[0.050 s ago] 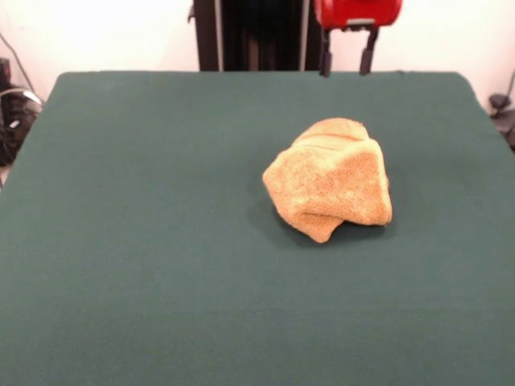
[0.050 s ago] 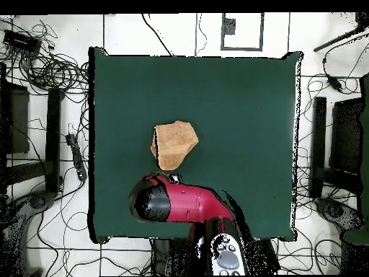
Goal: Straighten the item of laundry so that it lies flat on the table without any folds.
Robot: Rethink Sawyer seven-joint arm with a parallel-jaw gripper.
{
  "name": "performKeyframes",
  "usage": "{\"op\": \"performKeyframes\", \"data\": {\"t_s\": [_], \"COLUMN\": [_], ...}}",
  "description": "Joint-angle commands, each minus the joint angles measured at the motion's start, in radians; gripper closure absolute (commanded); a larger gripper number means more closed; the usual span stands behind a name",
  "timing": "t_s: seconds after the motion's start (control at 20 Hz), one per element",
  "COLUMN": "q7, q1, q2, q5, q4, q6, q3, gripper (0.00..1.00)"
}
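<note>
In the front view, nearest the camera we see the bare dark green table (image 1: 161,305) filling the lower half of the frame and running up to its far edge near the top. A little right of the frame's centre lies the towel (image 1: 330,189), an orange-tan terry piece bunched into a rounded heap, with folds turned under along its lower edge and a raised hump at its upper side; a woven band shows as a faint ridge near its top. It rests on the cloth and casts a soft shadow to its lower left. At the top edge, right of centre, we see the gripper (image 1: 347,58) hanging under a red housing, well above and apart from the towel; its two dark fingers (image 1: 325,56) stand apart with pale wall showing between them, and they hold nothing. Behind it dark upright posts rise against a white wall. In the overhead view the red and black arm (image 2: 180,203) lies closest to the lens, reaching from the bottom centre toward the left, its rounded dark end just below the towel. The towel (image 2: 174,145) sits slightly left of the table's middle as an irregular crumpled shape, not spread flat. The table (image 2: 245,101) is otherwise bare green, and around it we see the floor (image 2: 43,216) strewn with cables (image 2: 58,68).
</note>
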Motion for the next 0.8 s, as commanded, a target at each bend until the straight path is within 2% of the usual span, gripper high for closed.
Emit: {"op": "performKeyframes", "data": {"t_s": [0.05, 0.8], "q7": [0.175, 0.220], "q1": [0.039, 0.088], "q2": [0.058, 0.115], "q5": [0.019, 0.039], "q4": [-0.083, -0.163], "q6": [-0.019, -0.052], "q3": [0.033, -0.007], "gripper": [0.00, 0.00]}}
